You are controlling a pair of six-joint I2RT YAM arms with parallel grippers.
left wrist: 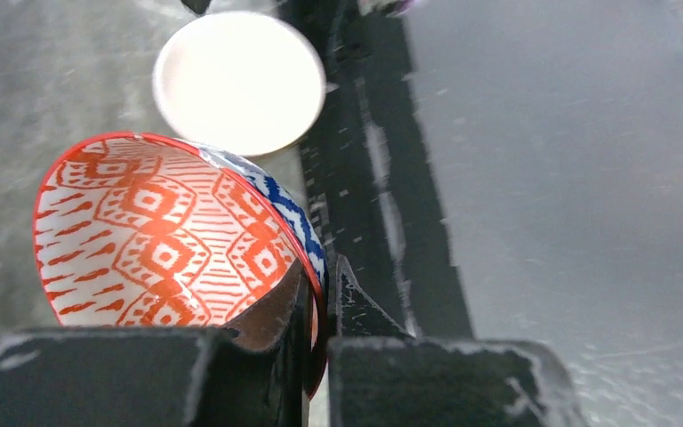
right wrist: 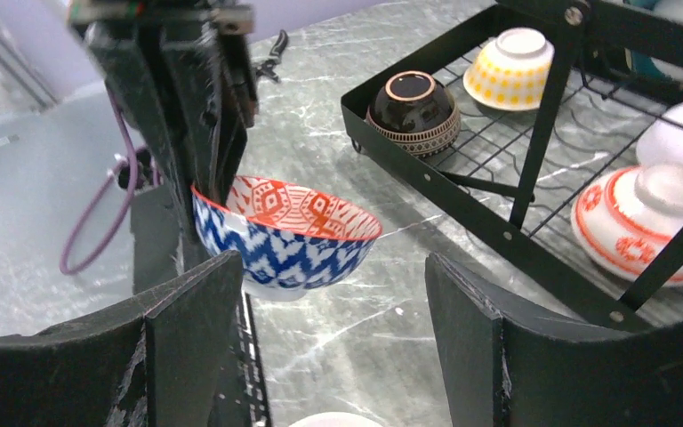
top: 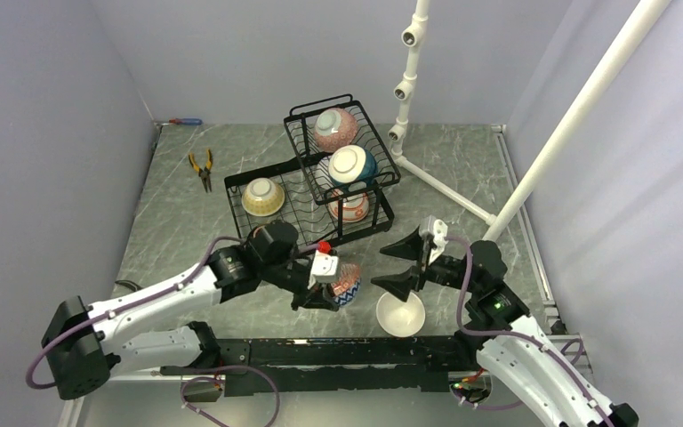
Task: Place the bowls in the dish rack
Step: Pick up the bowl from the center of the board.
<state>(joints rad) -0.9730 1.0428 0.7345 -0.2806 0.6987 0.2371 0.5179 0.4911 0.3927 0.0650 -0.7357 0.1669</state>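
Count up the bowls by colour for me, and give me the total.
Brown bowl: 1
Cream-yellow bowl: 1
Pink bowls: 2
Teal-and-white bowl: 1
Red-on-white bowl: 1
Blue-outside, red-inside bowl: 1
Plain whitish bowl: 1
Total: 8

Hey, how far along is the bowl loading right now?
Six bowls already sit in the dish rack: brown, yellow, two pink, teal-and-white and red-patterned. The left gripper is shut on a blue-patterned bowl in front of the rack. One pale bowl is left on the table, near the open right gripper.
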